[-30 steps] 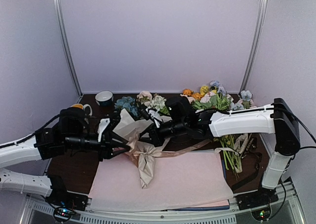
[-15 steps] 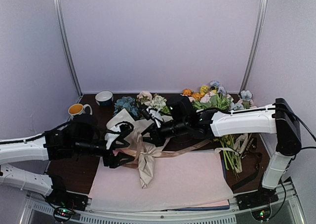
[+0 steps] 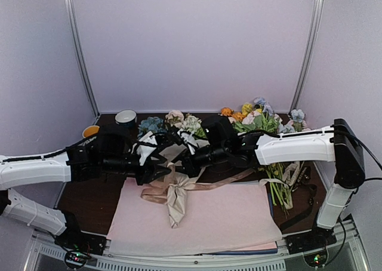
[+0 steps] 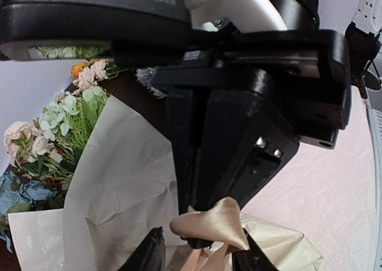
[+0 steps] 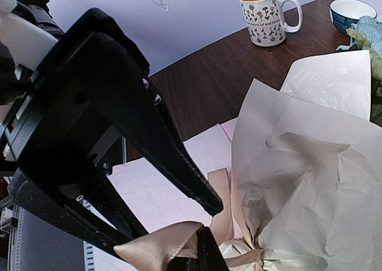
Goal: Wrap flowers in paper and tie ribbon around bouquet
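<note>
Well, the bouquet [image 3: 174,202] lies mid-desk [image 3: 89,202], paper [image 5: 298,163] already round the flowers [image 3: 179,120], ribbon [image 4: 210,222] at its neck; the bow looks unfinished. The right tool [image 3: 184,165] pinches a ribbon loop and the left tool [image 4: 197,258] gapes either side of it. It's tight between them, with roomier pink sheets [image 3: 239,217] toward the near edge.

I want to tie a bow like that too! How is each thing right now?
paper, creased, wrapped round the flowers.
flowers, heads poking out of the paper's wide end.
ribbon, wound round the paper's narrow part, one loop lifted.
right hand, shut, pinching the ribbon loop.
left hand, open, a finger on either side of the loop.
mug, upright on the table.
</note>
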